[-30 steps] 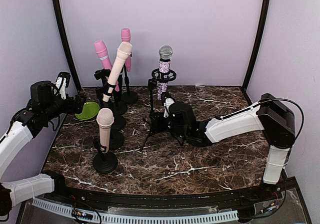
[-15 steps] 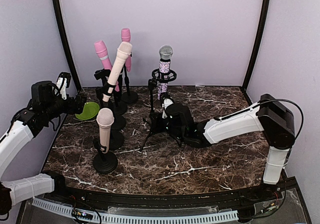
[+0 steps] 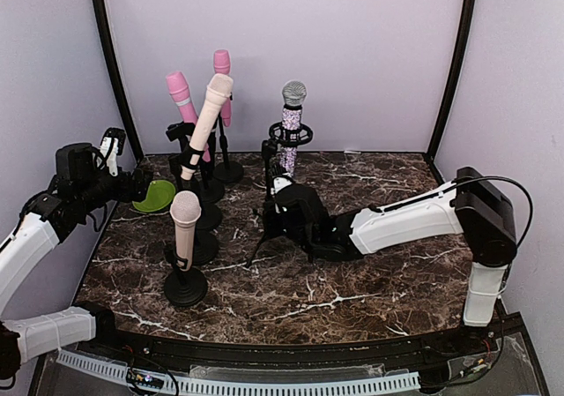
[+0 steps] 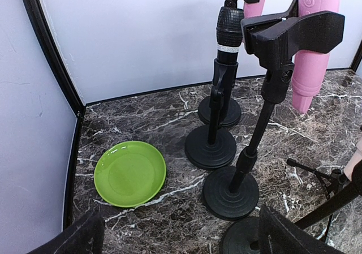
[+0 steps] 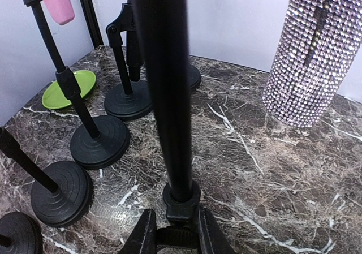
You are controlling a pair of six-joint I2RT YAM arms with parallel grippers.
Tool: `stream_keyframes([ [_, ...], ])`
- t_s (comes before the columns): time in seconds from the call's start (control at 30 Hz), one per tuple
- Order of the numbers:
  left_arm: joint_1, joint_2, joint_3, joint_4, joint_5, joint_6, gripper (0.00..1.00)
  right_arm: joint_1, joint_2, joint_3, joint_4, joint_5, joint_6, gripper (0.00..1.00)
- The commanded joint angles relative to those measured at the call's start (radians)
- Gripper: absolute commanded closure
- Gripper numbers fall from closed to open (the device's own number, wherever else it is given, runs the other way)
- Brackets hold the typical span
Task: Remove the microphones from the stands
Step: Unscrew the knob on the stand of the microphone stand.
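Right end effector (image 5: pixel 176 234) looks pinched on the low collar of the black tripod stand (image 5: pixel 164 95), bracing it I reckon, sparkly lilac rhinestone microphone (image 3: pixel 290 118) upright in the ring (image 3: pixel 289 134) on top; next I want the left end effector (image 4: pixel 184 237), fingers spread wide, over to lift it out.

Left arm (image 3: pixel 22 246) and right arm (image 3: pixel 401 221) show white shells, black joints.

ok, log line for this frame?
right fingers straddle tripod stand, grip unclear | glitter microphone seated in stand | left fingers open, empty
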Motion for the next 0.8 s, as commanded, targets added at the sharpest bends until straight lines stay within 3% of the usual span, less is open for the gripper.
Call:
stream_keyframes([
  [0.0, 0.007, 0.0, -0.007, 0.019, 0.004, 0.008, 0.04, 0.012, 0.037, 0.027, -0.118, 0.091, -0.087, 1.0],
  [0.47, 0.007, 0.005, -0.005, 0.016, 0.0, 0.01, 0.04, 0.029, 0.081, 0.081, -0.169, 0.131, -0.157, 0.97],
  [0.63, 0.007, 0.004, -0.005, 0.016, 0.0, 0.01, 0.04, 0.029, 0.042, 0.045, -0.127, 0.107, -0.131, 0.87],
  [0.77, 0.007, 0.003, -0.005, 0.016, -0.001, 0.01, 0.04, 0.03, -0.003, 0.012, -0.076, 0.073, -0.123, 0.69],
])
